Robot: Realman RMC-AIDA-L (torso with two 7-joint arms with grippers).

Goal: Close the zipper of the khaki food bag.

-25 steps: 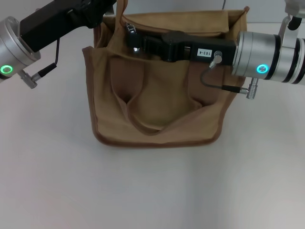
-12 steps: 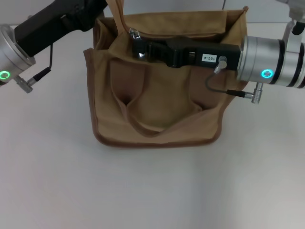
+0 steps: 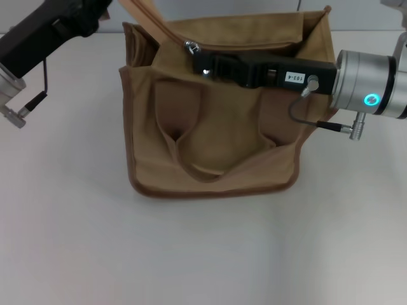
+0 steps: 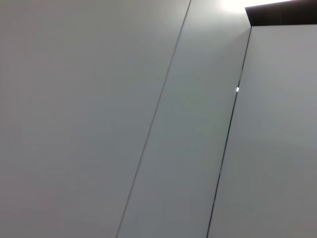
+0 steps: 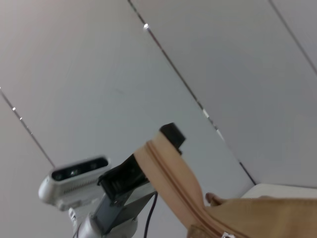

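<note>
Your right pincer sits at the silver pull of the zipper, apparently pinching it, near the left end of the khaki food bag on the worktop. Your left pincer grips the zipper's tail, held taut. Next, draw the pull rightward along the track.

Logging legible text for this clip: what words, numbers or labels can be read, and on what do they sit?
"103-4": small white sticker on the black body of the right gripper, reaching over the khaki food bag; it reads upright in the head view.
No print or brand shows on the bag.
The left gripper carries no readable marking.
</note>
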